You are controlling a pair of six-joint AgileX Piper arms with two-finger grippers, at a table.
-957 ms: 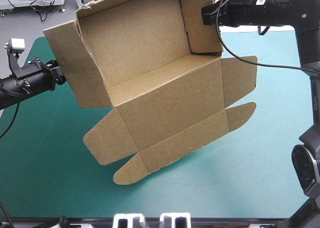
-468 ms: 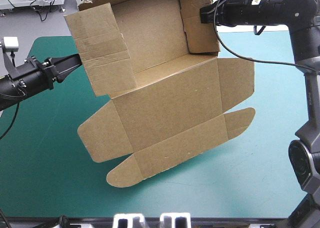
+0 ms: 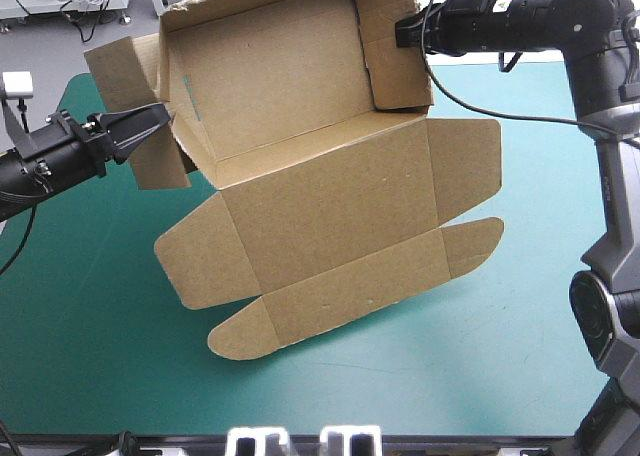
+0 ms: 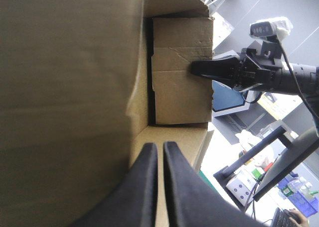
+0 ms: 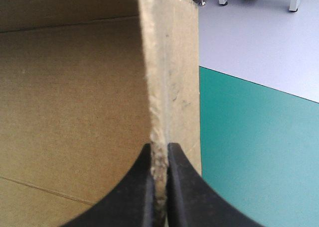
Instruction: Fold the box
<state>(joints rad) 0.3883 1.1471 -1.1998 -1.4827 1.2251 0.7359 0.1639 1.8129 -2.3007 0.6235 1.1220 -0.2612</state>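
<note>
The brown box (image 3: 330, 206) hangs tilted above the teal-green table, its tray part up and its lid panel and rounded flaps hanging toward me. My right gripper (image 3: 405, 28) is shut on the top of the box's right wall (image 5: 169, 87), and the board edge runs out from between its fingers (image 5: 159, 150). My left gripper (image 3: 160, 116) is shut into a point at the box's left corner, lying over the outward-swung left flap (image 3: 125, 71). In the left wrist view its tips (image 4: 159, 147) point into the tray (image 4: 65, 87), with nothing between them, toward the right gripper (image 4: 199, 67) on the far wall.
Bare teal-green cover (image 3: 80, 306) lies under and in front of the hanging box, and more of it shows beyond the right wall (image 5: 259, 137). The lowest flap (image 3: 240, 331) hangs close over the table's near middle.
The left flap swung in over the tray, then back out to the left. My left gripper stayed at the box's left corner. The lid panel drifted slightly left.
</note>
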